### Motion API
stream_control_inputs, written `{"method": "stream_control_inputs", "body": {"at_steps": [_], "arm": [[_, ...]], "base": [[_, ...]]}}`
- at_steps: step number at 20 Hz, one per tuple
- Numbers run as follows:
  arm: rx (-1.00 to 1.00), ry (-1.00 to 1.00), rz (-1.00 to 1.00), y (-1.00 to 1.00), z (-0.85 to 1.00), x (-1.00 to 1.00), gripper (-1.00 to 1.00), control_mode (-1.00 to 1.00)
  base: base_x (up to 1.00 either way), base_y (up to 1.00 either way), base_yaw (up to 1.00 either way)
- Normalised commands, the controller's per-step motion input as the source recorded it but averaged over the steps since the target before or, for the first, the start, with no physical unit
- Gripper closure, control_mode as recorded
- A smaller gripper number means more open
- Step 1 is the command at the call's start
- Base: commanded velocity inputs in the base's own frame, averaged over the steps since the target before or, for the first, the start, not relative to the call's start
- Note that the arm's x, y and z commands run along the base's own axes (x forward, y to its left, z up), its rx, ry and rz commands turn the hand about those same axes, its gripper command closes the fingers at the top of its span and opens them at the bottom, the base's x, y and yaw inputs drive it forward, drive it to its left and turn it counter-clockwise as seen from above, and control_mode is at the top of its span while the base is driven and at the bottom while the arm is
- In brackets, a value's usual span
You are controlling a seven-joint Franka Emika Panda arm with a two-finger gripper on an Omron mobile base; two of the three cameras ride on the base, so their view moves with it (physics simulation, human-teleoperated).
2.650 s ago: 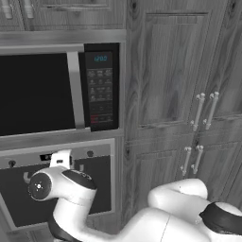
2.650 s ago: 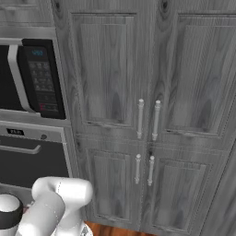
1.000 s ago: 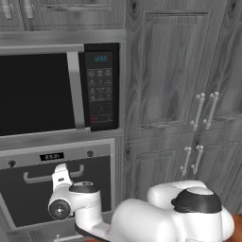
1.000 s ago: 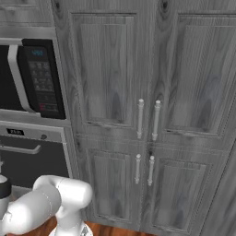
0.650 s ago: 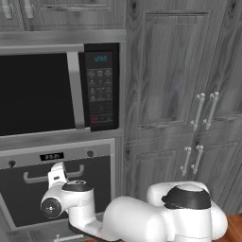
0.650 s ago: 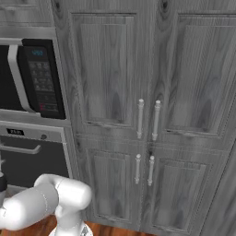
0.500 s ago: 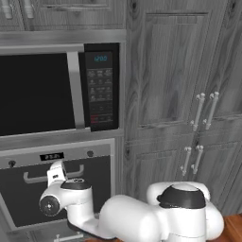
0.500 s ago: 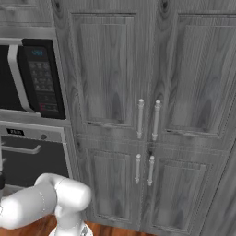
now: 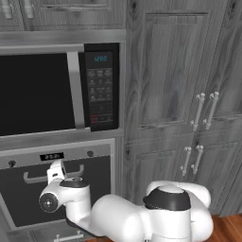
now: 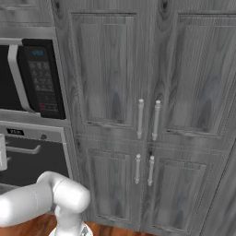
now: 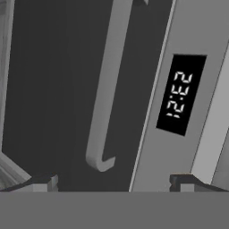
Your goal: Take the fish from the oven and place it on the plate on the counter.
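Wood floor (robot base upon it)

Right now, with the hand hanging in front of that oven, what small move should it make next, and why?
Probably ease forward so the open gripper straddles the oven door's bar handle. The door is shut, so the fish inside can't be reached yet. In the hand view the handle's end lies just ahead between the spread fingertips, apart from them, so closing now would likely grab nothing.
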Motion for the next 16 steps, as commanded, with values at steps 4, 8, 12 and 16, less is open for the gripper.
{"method": "stream_control_inputs", "body": {"at_steps": [4,8,12,16], "arm": [[0.00,0.00,0.00,0.00,-0.43,0.22,-1.00,-1.00],[0.00,-0.02,0.00,0.01,-0.34,0.22,-1.00,-1.00],[0.00,-0.03,0.00,0.10,-0.13,0.24,-1.00,-1.00],[0.00,-0.02,0.00,0.14,-0.14,0.27,-1.00,-1.00]], "base": [[0.00,0.00,0.00],[0.00,0.00,0.00],[0.00,0.00,0.00],[0.00,0.00,0.00]]}}
